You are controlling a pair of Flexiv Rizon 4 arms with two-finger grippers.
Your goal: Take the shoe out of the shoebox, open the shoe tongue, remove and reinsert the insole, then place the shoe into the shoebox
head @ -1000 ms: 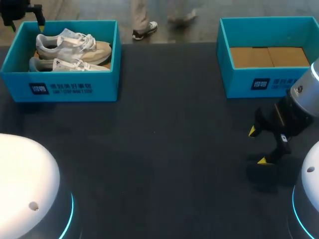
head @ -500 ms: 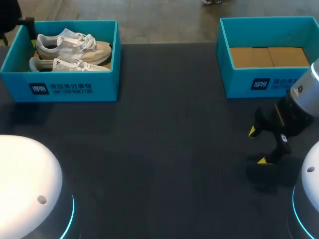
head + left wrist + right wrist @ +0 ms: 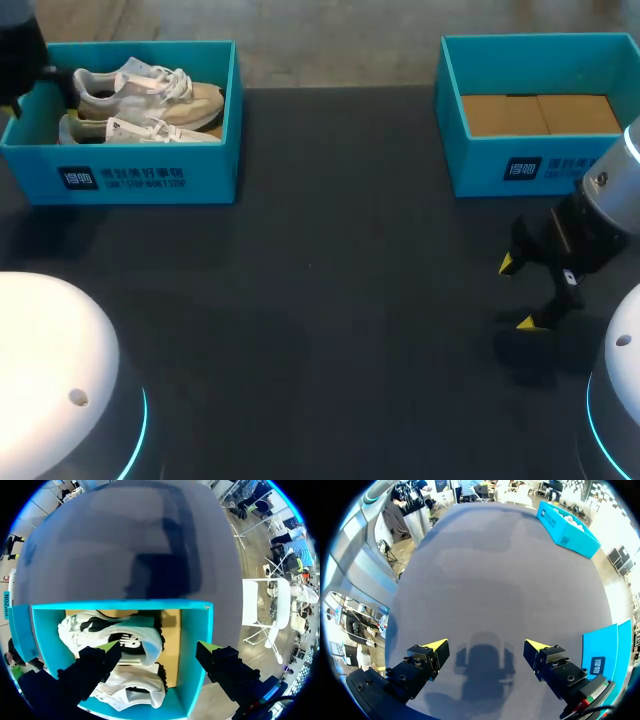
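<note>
The teal shoebox (image 3: 150, 175) stands at the table's far left with two pale sneakers (image 3: 150, 92) lying side by side in it. In the left wrist view my left gripper (image 3: 157, 647) hangs open above this shoebox (image 3: 120, 605). One finger is over the nearer sneaker (image 3: 122, 637) and the other over the box's end wall, touching neither. In the head view the dark body and fingers of my left gripper show at the box's left end. Low over the bare table at the right, my right gripper (image 3: 517, 293) (image 3: 487, 645) stands open and empty.
A second teal box (image 3: 540, 165) with a brown cardboard floor sits at the far right, just behind my right gripper; its wall (image 3: 602, 652) shows beside that gripper. The dark tabletop (image 3: 330, 270) lies between the two boxes.
My left arm has shifted at the far left corner, coming down toward the shoebox's left end. The right arm has stayed still.
</note>
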